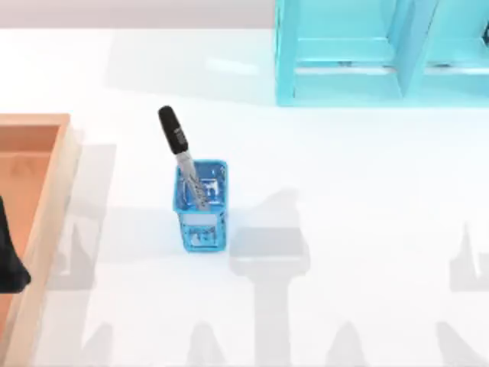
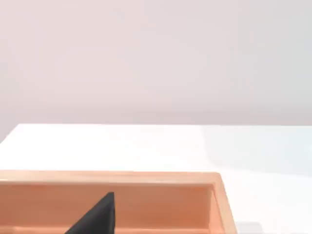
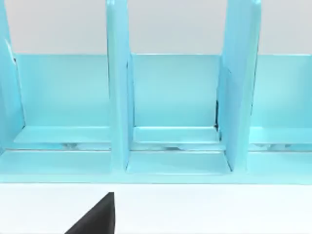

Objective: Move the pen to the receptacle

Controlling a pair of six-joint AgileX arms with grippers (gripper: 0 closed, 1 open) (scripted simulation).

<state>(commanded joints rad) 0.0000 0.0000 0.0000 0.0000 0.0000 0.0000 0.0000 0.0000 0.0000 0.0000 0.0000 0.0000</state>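
Pen [image 1: 182, 157] leans in blue cup [image 1: 202, 205], untouched | tray [image 1: 46, 206] waits, well apart | my left hand [image 1: 9, 260] over tray, grip unreadable | all remains.

tray [image 1: 46, 200]: matt wood | cup [image 1: 203, 222]: translucent plastic, prob. | table [image 1: 351, 199]: smooth

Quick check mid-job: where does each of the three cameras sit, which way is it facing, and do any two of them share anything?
Top view: above the table, looking down on the pen leaning in the blue cup; a dark piece of the left arm over the tray.
Left wrist view: on the left arm, facing the tray's rim and the wall; a dark fingertip.
Right wrist view: on the right arm, facing the shelf unit; a dark fingertip.
Shared: the top view also shows the tray and the shelf unit.
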